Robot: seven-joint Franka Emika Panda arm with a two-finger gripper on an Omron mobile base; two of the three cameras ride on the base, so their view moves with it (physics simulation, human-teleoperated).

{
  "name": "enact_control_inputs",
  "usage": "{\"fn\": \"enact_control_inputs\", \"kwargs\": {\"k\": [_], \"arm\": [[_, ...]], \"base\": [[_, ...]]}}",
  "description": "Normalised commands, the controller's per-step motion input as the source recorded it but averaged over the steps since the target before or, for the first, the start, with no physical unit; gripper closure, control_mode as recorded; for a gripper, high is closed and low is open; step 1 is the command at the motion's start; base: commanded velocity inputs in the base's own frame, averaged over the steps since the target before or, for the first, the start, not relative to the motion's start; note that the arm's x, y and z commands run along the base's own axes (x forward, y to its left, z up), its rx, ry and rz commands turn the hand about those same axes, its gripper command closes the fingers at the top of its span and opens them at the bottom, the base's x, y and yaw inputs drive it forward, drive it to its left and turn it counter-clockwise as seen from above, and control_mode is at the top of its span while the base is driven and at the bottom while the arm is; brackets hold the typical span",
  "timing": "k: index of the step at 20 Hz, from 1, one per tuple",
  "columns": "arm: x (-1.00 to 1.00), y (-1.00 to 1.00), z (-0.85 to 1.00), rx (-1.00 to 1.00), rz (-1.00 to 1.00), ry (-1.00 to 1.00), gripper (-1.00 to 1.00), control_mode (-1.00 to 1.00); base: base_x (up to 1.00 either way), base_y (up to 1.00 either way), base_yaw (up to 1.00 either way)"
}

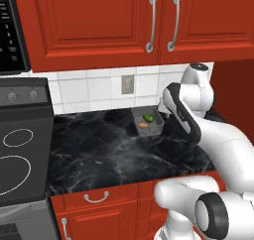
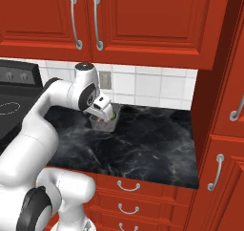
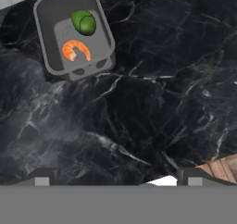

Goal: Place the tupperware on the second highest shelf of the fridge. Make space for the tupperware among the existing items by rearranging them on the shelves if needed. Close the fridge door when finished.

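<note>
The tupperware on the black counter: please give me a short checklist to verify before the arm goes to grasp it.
1. Tupperware stands upright on the counter: ok.
2. Contents, a shrimp and a green item, lie inside it: ok.
3. Gripper is open, nothing between the fingers: ok.
4. Gripper is centred over the tupperware: not ok, in the hand view it sits off to the upper left.
5. Counter around the tupperware is free of obstacles: ok.
6. Fridge door is open and the shelf has space: cannot tell.

Home kitchen: red cabinets (image 1: pixel 94 21), black marble counter (image 1: pixel 119 150), stove (image 1: pixel 20 150), tiled backsplash (image 1: pixel 89 90).
</note>
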Motion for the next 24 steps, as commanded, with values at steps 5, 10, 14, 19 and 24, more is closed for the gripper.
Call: {"fn": "enact_control_inputs", "kwargs": {"k": [5,10,14,19,24], "arm": [[0.42,0.00,-0.19,0.00,-0.04,0.03,-1.00,-1.00],[0.27,0.00,-0.31,0.00,-0.03,0.06,-1.00,-1.00],[0.19,0.00,-0.39,0.00,-0.03,0.07,-1.00,-1.00],[0.24,0.00,-0.31,0.00,-0.03,0.12,-1.00,-1.00],[0.26,-0.01,-0.22,0.00,-0.04,0.16,-1.00,-1.00]], "base": [[0.00,0.00,0.00],[0.00,0.00,0.00],[0.00,0.00,0.00],[0.00,0.00,0.00],[0.00,0.00,0.00]]}}
